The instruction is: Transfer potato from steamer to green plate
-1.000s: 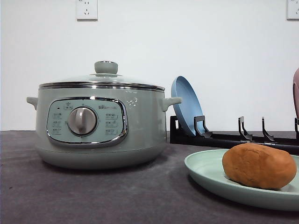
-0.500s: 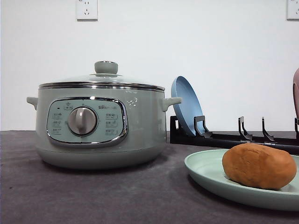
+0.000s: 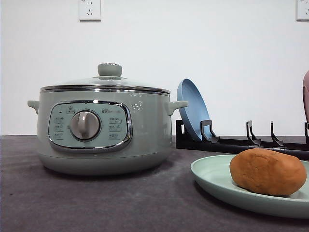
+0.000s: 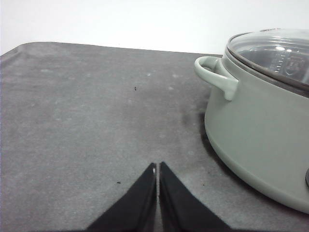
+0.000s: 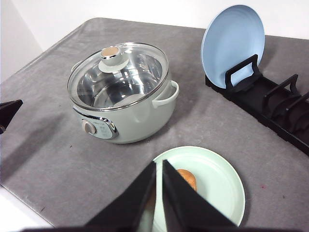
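Potato [image 3: 267,171] lies on green plate [image 3: 212,178], steamer [image 3: 104,128] lidded alongside on table [image 3: 96,203]; left gripper [image 4: 157,166] and right gripper [image 5: 159,164] jaws nearly closed, holding nothing; transfer looks complete, next only retreat clear

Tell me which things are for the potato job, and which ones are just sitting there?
For the job:
potato, now lying on the plate
steamer, lid on
green plate

Just sitting there:
blue plate, standing in the rack
black dish rack
wall socket
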